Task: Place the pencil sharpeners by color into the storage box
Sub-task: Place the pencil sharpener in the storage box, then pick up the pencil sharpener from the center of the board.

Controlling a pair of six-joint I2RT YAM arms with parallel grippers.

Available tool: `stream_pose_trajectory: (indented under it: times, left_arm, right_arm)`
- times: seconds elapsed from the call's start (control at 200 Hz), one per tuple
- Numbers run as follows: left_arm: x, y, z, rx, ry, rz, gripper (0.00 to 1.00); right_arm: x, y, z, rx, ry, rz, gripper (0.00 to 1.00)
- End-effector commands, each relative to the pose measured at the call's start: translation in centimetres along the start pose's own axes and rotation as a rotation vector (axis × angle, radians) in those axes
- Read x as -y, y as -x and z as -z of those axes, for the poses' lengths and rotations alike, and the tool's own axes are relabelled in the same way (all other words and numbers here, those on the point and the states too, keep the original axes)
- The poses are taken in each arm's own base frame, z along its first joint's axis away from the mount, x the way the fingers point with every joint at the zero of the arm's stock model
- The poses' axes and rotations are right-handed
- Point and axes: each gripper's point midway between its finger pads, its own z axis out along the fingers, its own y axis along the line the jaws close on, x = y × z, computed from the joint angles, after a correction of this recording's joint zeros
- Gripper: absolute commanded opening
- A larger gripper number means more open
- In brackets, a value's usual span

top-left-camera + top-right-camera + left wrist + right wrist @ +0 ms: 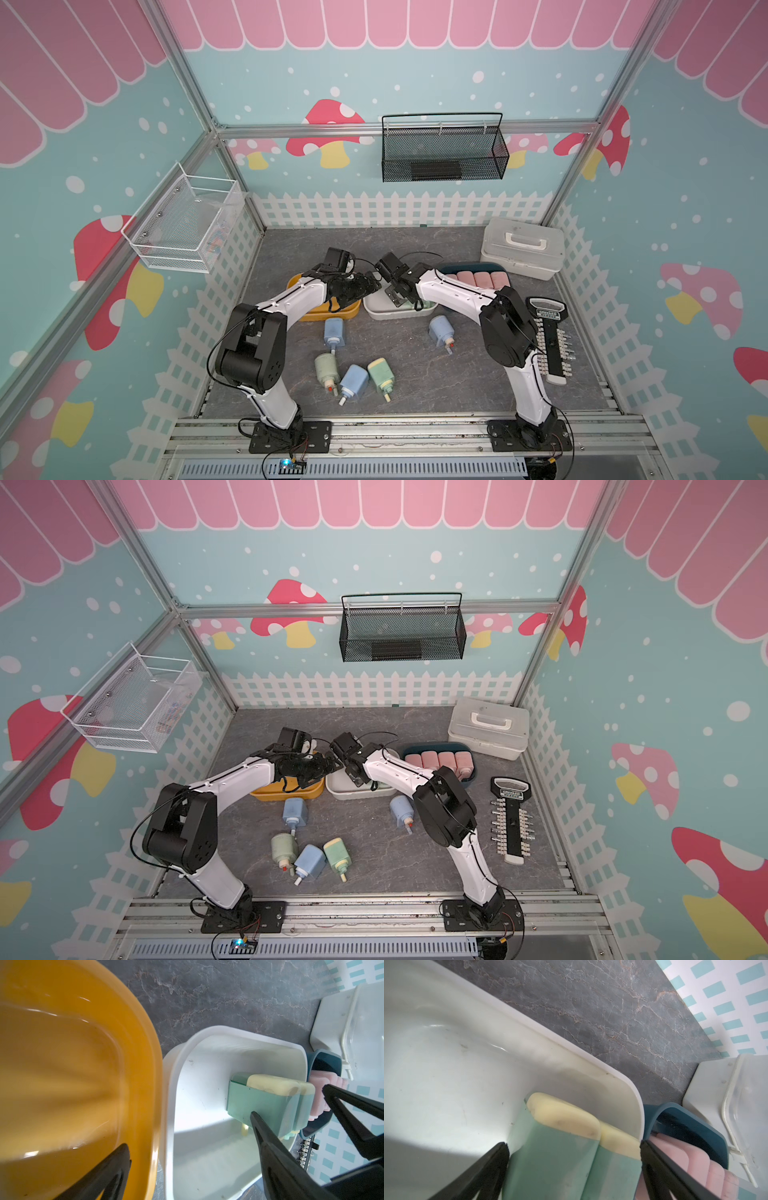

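Three open storage boxes stand in a row: yellow [353,312], white [376,313] and dark blue [449,268]. Several pink pencil sharpeners [482,277] fill the dark blue one. Two green sharpeners [571,1159] stand side by side in the white box [446,1076]. My right gripper [574,1151] is open, a finger on either side of that green pair. My left gripper [189,1142] is open and holds nothing, hanging over the adjoining rims of the yellow [153,1084] and white [172,1084] boxes. Three blue sharpeners [334,332] [441,328] [354,380] and two green ones [326,368] [381,374] lie loose in front.
A lidded white case with a handle [521,247] sits at the back right. A black tool rack [548,340] lies along the right edge beside my right arm. A black mesh basket [444,147] and a white one [183,220] hang on the walls. The two grippers are close together.
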Motion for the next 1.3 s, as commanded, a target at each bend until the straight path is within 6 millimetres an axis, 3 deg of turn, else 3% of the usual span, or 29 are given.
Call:
stream_pose_trajectory:
  times: [0.0, 0.605, 0.805, 0.891, 0.911, 1.016, 1.291]
  left_arm:
    - [0.9, -0.5, 0.7, -0.006, -0.030, -0.007, 0.98]
    - [2.2, -1.6, 1.3, -0.029, -0.068, -0.019, 0.98]
    - [2.0, -0.8, 2.7, 0.036, -0.028, -0.064, 0.99]
    - [2.0, -0.4, 3.9, 0.087, -0.009, -0.093, 0.99]
    - [1.9, -0.3, 4.2, 0.100, -0.004, -0.100, 0.99]
    - [1.9, -0.1, 5.6, 0.148, 0.013, -0.129, 0.99]
    - [1.7, -0.7, 8.5, 0.237, 0.028, -0.156, 0.99]
  right_arm:
    - [0.9, 0.5, 1.6, 0.038, 0.003, -0.036, 0.98]
    - [1.9, 0.8, 3.6, 0.102, 0.017, -0.084, 0.98]
    - [2.2, 0.6, 4.3, 0.129, 0.032, -0.102, 0.98]
    - [1.4, 0.3, 4.2, 0.141, 0.072, -0.105, 0.99]
    - [1.8, 0.8, 5.2, 0.170, 0.089, -0.120, 0.99]
    - [0.8, 1.0, 6.5, 0.222, 0.191, -0.149, 0.99]
    - [-3.7, 0.3, 10.6, 0.331, 0.553, -0.152, 0.98]
